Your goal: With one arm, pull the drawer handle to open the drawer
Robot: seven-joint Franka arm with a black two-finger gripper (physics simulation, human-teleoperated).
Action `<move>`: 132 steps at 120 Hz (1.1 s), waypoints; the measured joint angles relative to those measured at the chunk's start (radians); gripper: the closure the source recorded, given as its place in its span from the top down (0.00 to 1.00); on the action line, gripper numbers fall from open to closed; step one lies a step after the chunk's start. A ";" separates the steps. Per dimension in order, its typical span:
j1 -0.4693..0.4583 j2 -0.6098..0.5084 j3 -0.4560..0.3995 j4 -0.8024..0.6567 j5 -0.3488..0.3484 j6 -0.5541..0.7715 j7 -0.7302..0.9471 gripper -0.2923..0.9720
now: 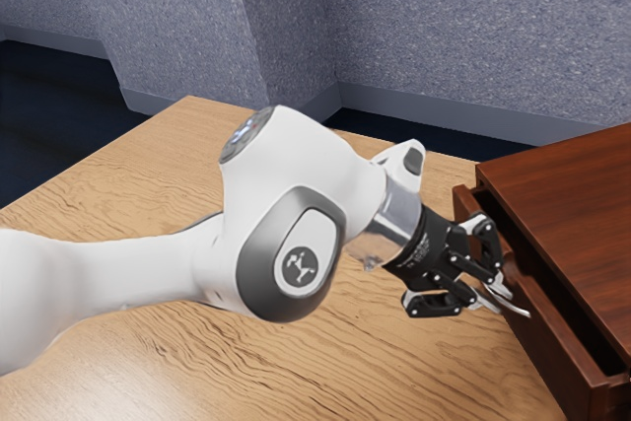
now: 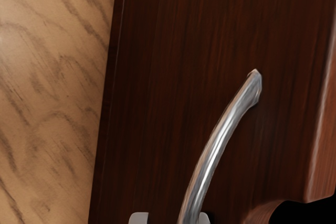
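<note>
A dark brown wooden cabinet (image 1: 582,194) stands on the table at the exterior view's right. Its drawer (image 1: 557,347) sticks out a little from the cabinet body, with a dark gap showing behind the drawer front. A curved silver handle (image 1: 515,308) is mounted on that front. My black gripper (image 1: 490,283) is at the handle, its fingers closed on the bar from two sides. In the wrist view the handle (image 2: 226,124) arcs across the drawer front (image 2: 173,77) and runs down under my hand.
The light wooden table (image 1: 148,194) stretches out to the exterior view's left of the cabinet, and its surface (image 2: 47,103) shows beside the drawer front. My white arm lies low across it. Grey walls stand behind.
</note>
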 joint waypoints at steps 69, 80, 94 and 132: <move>0.014 -0.065 -0.001 -0.054 -0.001 -0.001 0.003 0.21; 0.015 -0.070 -0.001 -0.061 -0.001 -0.001 0.003 0.21; 0.015 -0.079 -0.001 -0.071 -0.002 -0.002 0.002 0.21; 0.016 -0.114 0.002 -0.102 -0.003 -0.002 0.003 0.20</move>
